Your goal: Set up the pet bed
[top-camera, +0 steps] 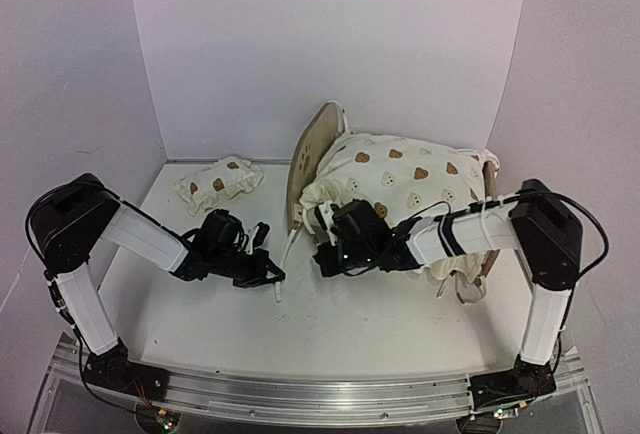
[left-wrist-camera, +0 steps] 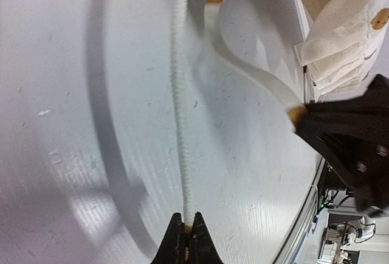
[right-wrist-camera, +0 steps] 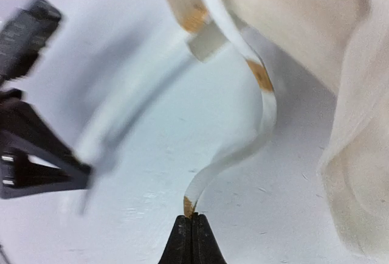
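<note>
done: cushion (top-camera: 400, 184) on pet bed (top-camera: 303, 169), by worktop (top-camera: 350, 324) back edge
left jaws: clenched on cord-like tie (left-wrist-camera: 180, 124)
right jaws: clenched on flat tie (right-wrist-camera: 268, 112)
remaining: probably knot ties, add pillow (top-camera: 220, 182)

Both arms stretch low and inward, left end effector (top-camera: 272, 276) and right end effector (top-camera: 322, 262) closed.

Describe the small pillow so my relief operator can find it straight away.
Start at the big bear-print cushion heaped on the plywood pet bed, right of centre. Look left to the back-left corner of the table: the small pillow lies flat there, alone. Same bear print, but far smaller and clear of the bed.
</note>
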{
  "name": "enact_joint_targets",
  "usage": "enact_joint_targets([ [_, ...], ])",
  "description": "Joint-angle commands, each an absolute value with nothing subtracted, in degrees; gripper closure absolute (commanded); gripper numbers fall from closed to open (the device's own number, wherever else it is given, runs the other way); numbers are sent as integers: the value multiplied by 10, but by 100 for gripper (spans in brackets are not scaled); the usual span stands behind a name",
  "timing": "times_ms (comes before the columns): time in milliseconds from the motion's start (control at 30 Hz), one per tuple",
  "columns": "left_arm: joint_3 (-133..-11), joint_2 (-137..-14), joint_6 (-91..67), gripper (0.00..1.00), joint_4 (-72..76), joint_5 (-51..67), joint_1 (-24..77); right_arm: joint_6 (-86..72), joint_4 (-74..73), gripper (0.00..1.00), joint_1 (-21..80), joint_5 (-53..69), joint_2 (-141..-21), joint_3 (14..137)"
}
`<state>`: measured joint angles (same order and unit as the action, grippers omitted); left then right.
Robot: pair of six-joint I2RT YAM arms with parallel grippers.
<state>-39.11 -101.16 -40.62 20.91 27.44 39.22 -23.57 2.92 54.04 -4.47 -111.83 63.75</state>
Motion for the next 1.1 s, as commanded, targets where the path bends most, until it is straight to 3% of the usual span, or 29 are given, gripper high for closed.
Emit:
enact_joint_targets([
  [0,-433,-1011,-371,100,221,222,417,-232,56,100,542,93,-1025,673],
  [467,-385,-952,-356,100,227,140,449,-310,137,100,543,86,-1185,861],
  [1000,-362,-920,-353,100,234,151,456,-278,1,100,550,-16,-1265,931],
  [1067,-361,-916,-352,100,235,155,457,-260,0,96,551,-6,-1260,929],
])
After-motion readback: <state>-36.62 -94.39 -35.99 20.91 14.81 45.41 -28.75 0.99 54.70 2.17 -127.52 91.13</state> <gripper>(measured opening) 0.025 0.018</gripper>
